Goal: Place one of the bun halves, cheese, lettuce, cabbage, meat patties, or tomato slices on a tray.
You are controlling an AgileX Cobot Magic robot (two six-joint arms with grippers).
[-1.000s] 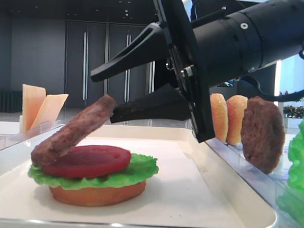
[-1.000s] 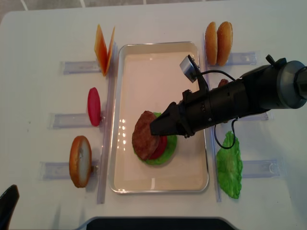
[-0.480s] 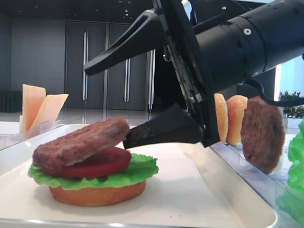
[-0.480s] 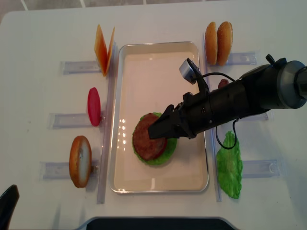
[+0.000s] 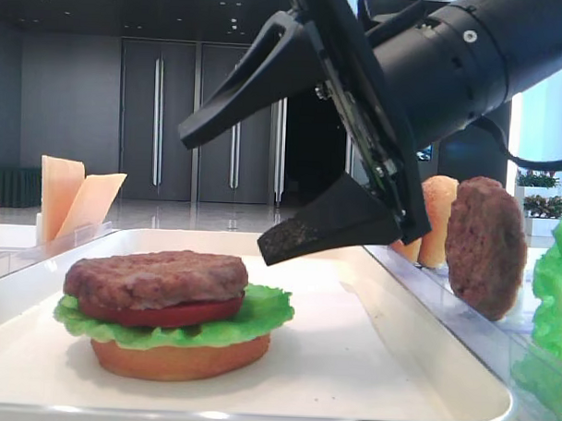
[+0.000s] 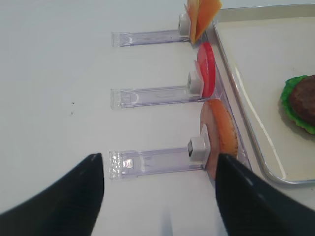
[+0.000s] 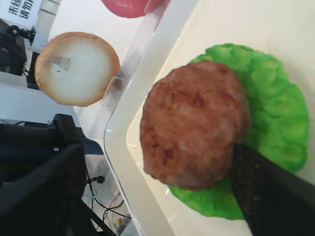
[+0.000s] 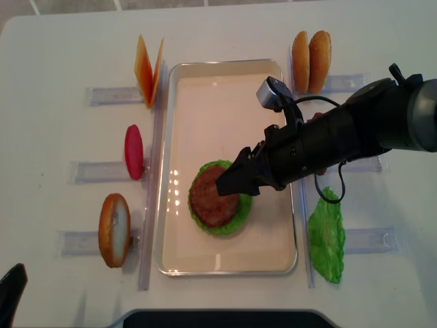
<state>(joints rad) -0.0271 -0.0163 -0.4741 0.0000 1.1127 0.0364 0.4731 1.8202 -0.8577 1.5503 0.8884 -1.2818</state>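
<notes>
On the white tray [image 8: 273, 75] a stack stands: flat bun half [image 5: 179, 355], lettuce [image 5: 250, 316], tomato slice [image 5: 157, 312], and on top a brown meat patty [image 5: 156, 275] lying flat. My right gripper [image 5: 221, 195] hangs open just right of and above the patty, touching nothing. In the right wrist view the patty [image 7: 194, 123] covers the lettuce [image 7: 273, 123] between wide-spread fingers. My left gripper [image 6: 157, 167] is open over bare table beside a racked bun half [image 6: 221, 135].
Clear racks flank the tray: cheese [image 8: 147, 68], a tomato slice [image 8: 134, 152] and a bun half [image 8: 114, 229] on the left; two bun halves [image 8: 311, 60], a second patty [image 5: 486, 245] and a lettuce leaf [image 8: 326, 236] on the right.
The right jaws spread wide and let the patty go. It dropped from a tilt to lie flat on the tomato. The gripper drew back slightly to the right.
</notes>
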